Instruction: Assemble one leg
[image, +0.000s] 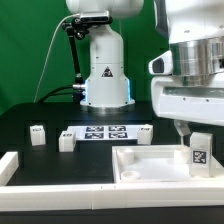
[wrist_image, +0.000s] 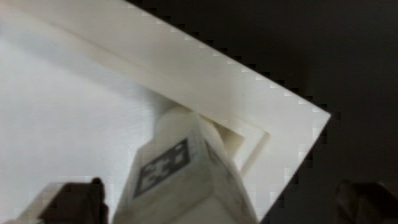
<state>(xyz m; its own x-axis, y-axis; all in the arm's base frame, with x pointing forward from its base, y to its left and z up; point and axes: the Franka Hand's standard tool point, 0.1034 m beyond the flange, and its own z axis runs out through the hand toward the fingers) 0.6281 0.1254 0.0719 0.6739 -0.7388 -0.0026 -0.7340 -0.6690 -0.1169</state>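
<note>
A leg (image: 199, 153), a small white block with a black-and-white tag, stands upright in the corner of the wide white panel (image: 150, 165) at the exterior view's right. My gripper (image: 192, 132) hangs just above it. In the wrist view the leg (wrist_image: 169, 170) rises from the panel's corner socket (wrist_image: 249, 135), and my gripper (wrist_image: 217, 205) is open around it. The dark fingers (wrist_image: 71, 203) stand on either side of the leg, with a narrow gap on the left and a wider one on the right.
Three more white legs (image: 38, 133) (image: 67, 140) (image: 143, 132) stand on the black table around the marker board (image: 105, 132). The robot's base (image: 105, 75) rises behind them. A white raised border (image: 12, 168) runs along the front left.
</note>
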